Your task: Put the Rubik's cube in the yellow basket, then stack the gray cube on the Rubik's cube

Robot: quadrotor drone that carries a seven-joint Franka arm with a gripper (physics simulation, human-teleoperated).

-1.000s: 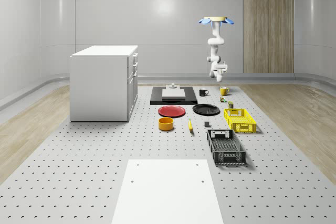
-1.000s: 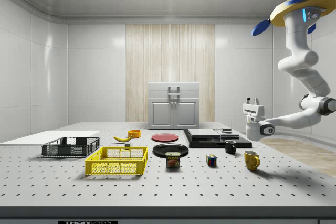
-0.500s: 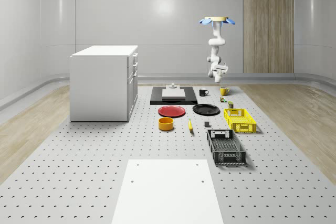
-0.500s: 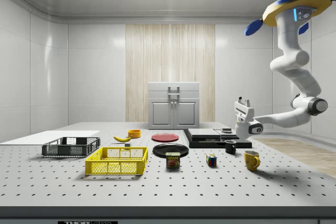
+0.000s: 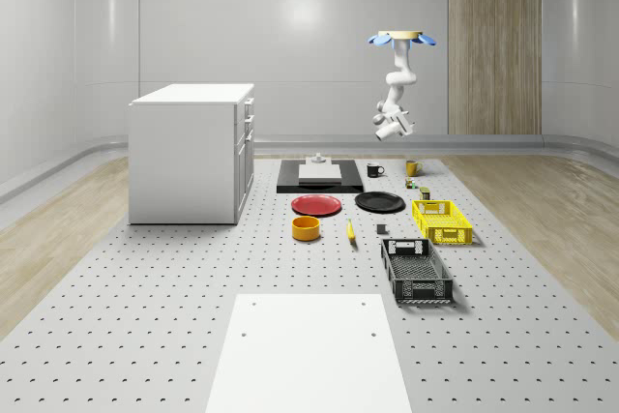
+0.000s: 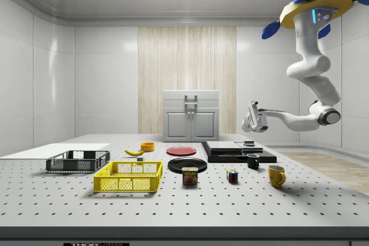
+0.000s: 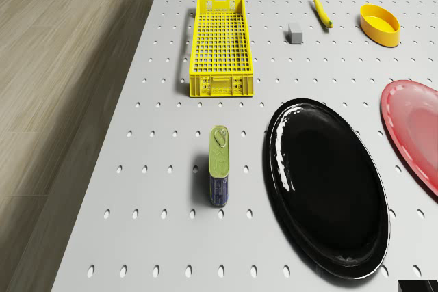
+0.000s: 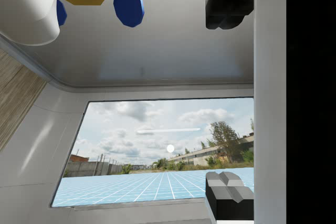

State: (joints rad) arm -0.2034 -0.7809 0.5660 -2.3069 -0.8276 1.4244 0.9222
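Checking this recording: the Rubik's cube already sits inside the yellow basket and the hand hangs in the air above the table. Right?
Not quite. In the side view the Rubik's cube sits on the table, apart from the yellow basket. The hand does hang in the air above the table.

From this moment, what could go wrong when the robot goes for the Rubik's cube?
1. The hand hangs high above the table and points upward, away from the Rubik's cube; the long descent may drift.
2. The can and black mug stand close to the cube; the arm might bump them.
3. The yellow basket lies beyond the can, so the carry could clip the can.
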